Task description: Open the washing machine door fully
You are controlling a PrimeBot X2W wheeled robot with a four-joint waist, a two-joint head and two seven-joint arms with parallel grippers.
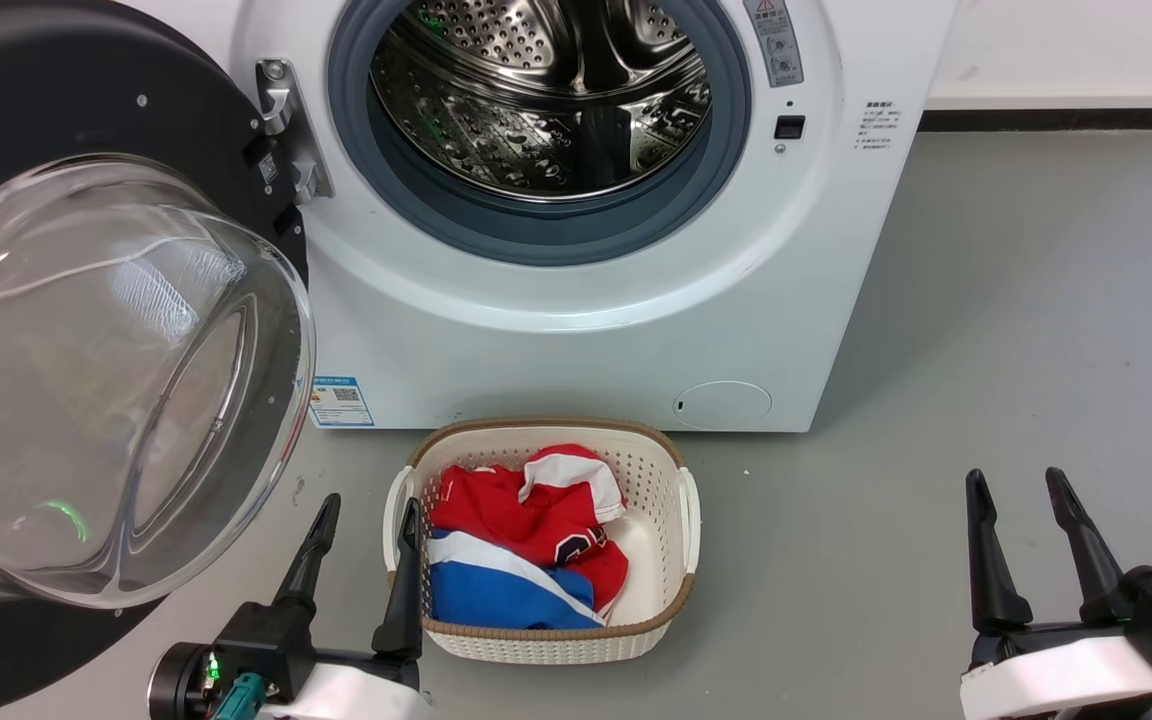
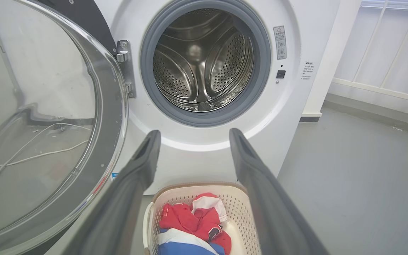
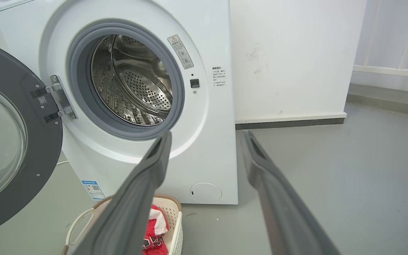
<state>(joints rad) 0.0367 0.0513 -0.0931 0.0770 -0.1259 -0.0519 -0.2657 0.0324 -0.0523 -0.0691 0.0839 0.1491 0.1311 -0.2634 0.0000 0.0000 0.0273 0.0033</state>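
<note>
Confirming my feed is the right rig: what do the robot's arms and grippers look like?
Left gripper and right gripper each have two long, dark grey, tapering fingers on a black base, mounted to a white forearm shell. A teal connector sits at each wrist, and the left base shows a green light.

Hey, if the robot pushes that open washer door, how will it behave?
The washing machine door probably swings rigidly about its metal hinge rather than flexing. Its bulging glass bowl suggests it's fairly heavy, so it may start slowly. The curved glass looks slippery; the flat black rim likely gives surer contact.
</note>
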